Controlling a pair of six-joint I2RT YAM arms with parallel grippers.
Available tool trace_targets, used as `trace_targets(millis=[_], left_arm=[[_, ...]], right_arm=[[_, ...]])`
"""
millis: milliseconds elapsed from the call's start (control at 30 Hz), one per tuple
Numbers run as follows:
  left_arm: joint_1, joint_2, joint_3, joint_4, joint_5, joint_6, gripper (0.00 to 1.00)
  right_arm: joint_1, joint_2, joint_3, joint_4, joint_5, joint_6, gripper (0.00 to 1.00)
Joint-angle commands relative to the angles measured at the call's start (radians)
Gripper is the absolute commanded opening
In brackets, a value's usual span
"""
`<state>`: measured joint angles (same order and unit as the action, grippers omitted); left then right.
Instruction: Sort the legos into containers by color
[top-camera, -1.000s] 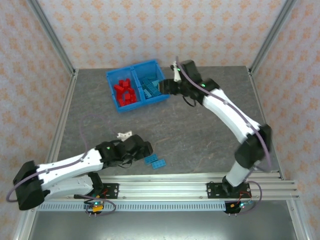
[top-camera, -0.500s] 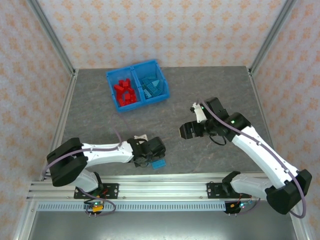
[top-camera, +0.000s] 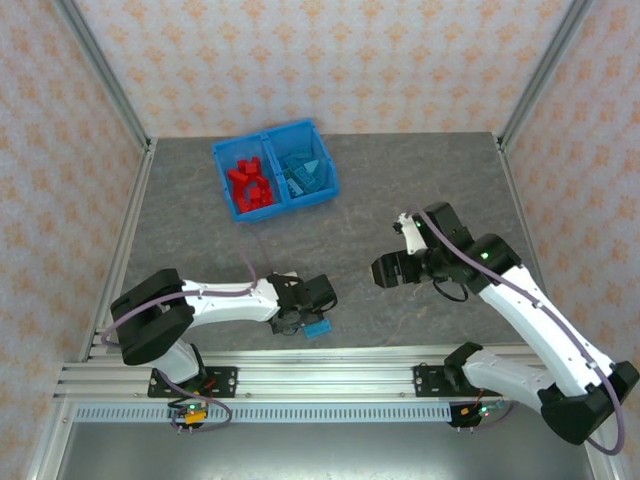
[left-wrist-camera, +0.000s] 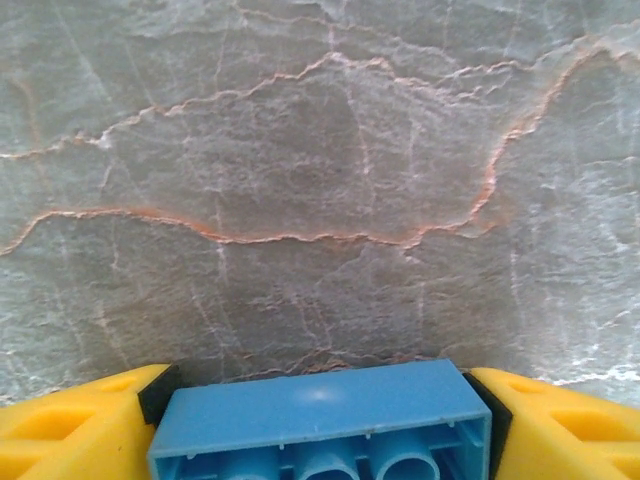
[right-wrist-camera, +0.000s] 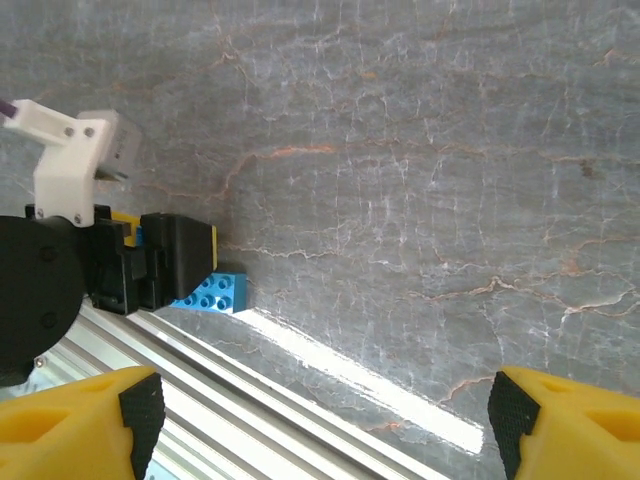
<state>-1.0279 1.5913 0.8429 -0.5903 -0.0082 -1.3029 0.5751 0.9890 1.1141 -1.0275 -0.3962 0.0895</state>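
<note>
My left gripper (left-wrist-camera: 322, 425) is closing on a light blue lego (left-wrist-camera: 318, 402), its pads at both ends. From above, that gripper (top-camera: 300, 312) is low at the table's front edge. A second light blue lego (top-camera: 318, 329) lies just to its right, also showing in the right wrist view (right-wrist-camera: 212, 292) beside the left gripper (right-wrist-camera: 150, 268). My right gripper (top-camera: 391, 270) hangs open over bare table at mid right, nothing between its fingers (right-wrist-camera: 130, 405). The blue bin (top-camera: 228, 153) at the back holds red legos (top-camera: 248, 185) in its left compartment and light blue legos (top-camera: 303, 172) in its right.
The aluminium rail (top-camera: 330, 375) runs along the near edge, close to the left gripper and the loose brick. Frame posts and patterned walls close in the sides and back. Grey marbled table (top-camera: 400, 190) lies between the arms and the bin.
The left gripper moved right onto a blue lego near the front edge and began closing on it. The right arm pulled back from the bin to mid right, jaws wider.
</note>
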Motion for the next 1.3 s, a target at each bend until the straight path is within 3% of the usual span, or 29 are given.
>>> trace_targets(millis=[0,200,367,533,700,933,1167,1267], left_arm=[[-0.019,0.053,0.008,-0.061,0.109,0.023,0.68],[-0.019,0.067,0.006,-0.058,0.126,0.007,0.53],[0.001,0.027,0.134,-0.161,0.017,0.060,0.50],[0.129,-0.003,0.350,-0.305,-0.123,0.257,0.50],[0.320,0.015,0.547,-0.291,-0.232,0.461,0.50],[0.509,0.308,0.979,-0.233,-0.319,0.671,0.49],[0.605,0.777,1.565,-0.305,-0.296,0.763,0.50],[0.625,0.892,1.712,-0.295,-0.300,0.828,0.53]], right_arm=[[-0.001,-0.056,-0.017,-0.009,0.018,0.053,0.86],[-0.001,-0.103,-0.055,-0.024,-0.045,0.102,0.86],[-0.001,-0.115,-0.062,-0.047,-0.244,0.069,0.83],[-0.001,-0.115,-0.031,-0.032,-0.244,0.062,0.83],[-0.001,-0.115,-0.016,0.016,-0.182,0.086,0.83],[-0.001,-0.121,-0.021,0.061,-0.128,0.139,0.82],[-0.001,-0.162,-0.019,0.032,-0.086,0.147,0.82],[-0.001,-0.178,-0.020,0.020,-0.082,0.152,0.82]])
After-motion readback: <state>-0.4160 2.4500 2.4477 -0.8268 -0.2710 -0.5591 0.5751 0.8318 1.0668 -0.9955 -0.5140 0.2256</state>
